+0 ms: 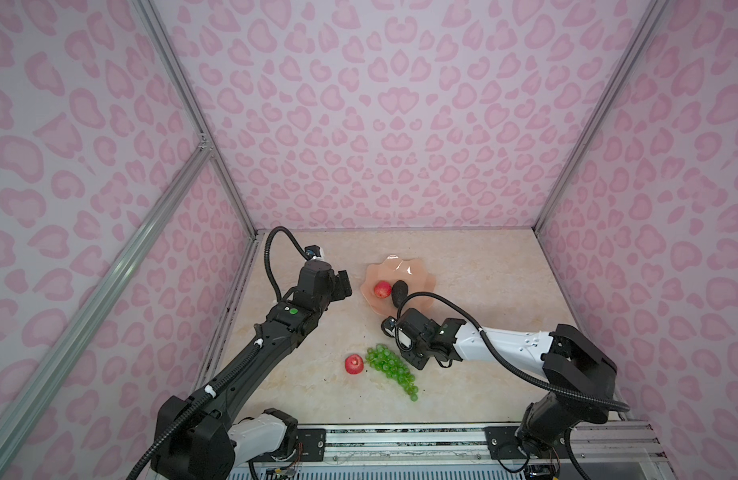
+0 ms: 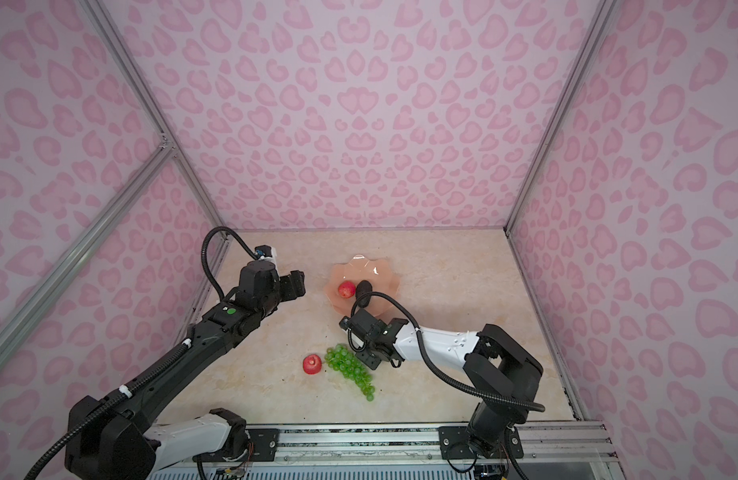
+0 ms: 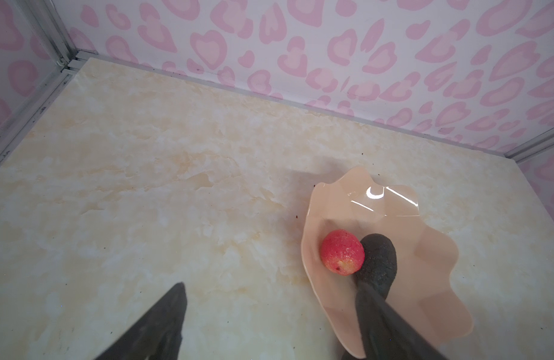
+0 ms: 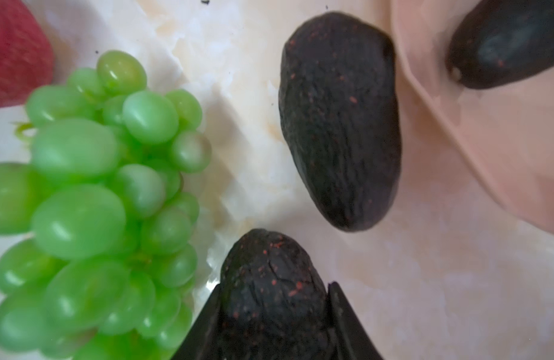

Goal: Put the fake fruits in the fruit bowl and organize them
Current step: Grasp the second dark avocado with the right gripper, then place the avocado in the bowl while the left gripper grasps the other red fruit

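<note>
Toward the back middle of the marbled beige bench (image 1: 483, 374) sits the shallow glossy peach-pink scalloped bowl (image 1: 417, 276), holding one small red fruit (image 1: 382, 289) touching a dark rough oval avocado (image 1: 399, 292). Just off its front rim a second dark avocado (image 4: 339, 124) lies on the bench. Beside it the right gripper (image 4: 274, 288) clamps both flanks of a third dark avocado (image 4: 271, 268), low over the bench, apparently for the short carry into the bowl. Nearer the front edge lie the long bunch of translucent green grapes (image 1: 386, 365) and another red fruit (image 1: 354, 364), just beside each other. Left of the bowl the left gripper (image 3: 271, 286) hovers wide open and empty, probably keeping clear.
</note>
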Action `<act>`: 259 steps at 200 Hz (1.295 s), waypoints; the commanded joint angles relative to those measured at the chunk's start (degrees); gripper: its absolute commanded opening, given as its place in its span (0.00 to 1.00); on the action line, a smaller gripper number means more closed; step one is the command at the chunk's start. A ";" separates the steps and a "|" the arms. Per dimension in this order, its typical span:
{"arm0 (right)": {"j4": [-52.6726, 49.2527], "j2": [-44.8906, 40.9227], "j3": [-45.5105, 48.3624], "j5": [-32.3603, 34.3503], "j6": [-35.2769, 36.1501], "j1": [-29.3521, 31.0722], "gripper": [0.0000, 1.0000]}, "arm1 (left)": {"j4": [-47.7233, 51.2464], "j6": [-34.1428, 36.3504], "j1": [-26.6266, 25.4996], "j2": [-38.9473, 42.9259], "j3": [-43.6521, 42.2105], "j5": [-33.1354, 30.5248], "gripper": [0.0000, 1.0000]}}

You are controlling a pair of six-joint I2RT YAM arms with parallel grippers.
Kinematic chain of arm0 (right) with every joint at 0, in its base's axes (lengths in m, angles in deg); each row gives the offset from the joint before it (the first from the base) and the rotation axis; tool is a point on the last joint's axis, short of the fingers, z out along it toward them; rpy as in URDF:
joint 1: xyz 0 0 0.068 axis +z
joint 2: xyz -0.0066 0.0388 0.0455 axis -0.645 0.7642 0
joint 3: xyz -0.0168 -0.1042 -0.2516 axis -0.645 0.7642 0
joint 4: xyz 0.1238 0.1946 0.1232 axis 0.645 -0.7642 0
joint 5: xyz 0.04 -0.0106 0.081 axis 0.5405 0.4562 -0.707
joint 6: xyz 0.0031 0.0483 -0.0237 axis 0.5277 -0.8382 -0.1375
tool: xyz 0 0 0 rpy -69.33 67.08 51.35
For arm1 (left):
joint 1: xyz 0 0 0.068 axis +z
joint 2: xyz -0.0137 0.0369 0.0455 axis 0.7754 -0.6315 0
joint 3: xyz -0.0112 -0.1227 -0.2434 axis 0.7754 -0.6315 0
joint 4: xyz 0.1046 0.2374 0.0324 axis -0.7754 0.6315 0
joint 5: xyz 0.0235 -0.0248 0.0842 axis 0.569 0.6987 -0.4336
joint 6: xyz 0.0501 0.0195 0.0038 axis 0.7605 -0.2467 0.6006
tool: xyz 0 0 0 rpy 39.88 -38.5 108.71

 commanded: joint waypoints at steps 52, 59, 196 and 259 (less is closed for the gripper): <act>-5.28 -12.12 -1.73 4.42 -8.45 -2.94 0.31 | -0.53 -0.50 0.91 1.54 -1.52 -1.00 0.86; -3.17 -12.24 -2.37 4.28 -7.43 -3.52 0.31 | -0.57 -0.52 1.04 2.19 -2.02 -0.87 0.86; -1.28 29.43 -41.92 -3.67 1.00 -11.14 0.36 | 12.99 -11.06 0.83 28.46 -19.80 18.32 0.86; -0.96 28.71 -40.58 -5.58 -1.82 -11.63 0.57 | 15.18 -16.18 -9.45 28.63 -23.57 17.53 0.86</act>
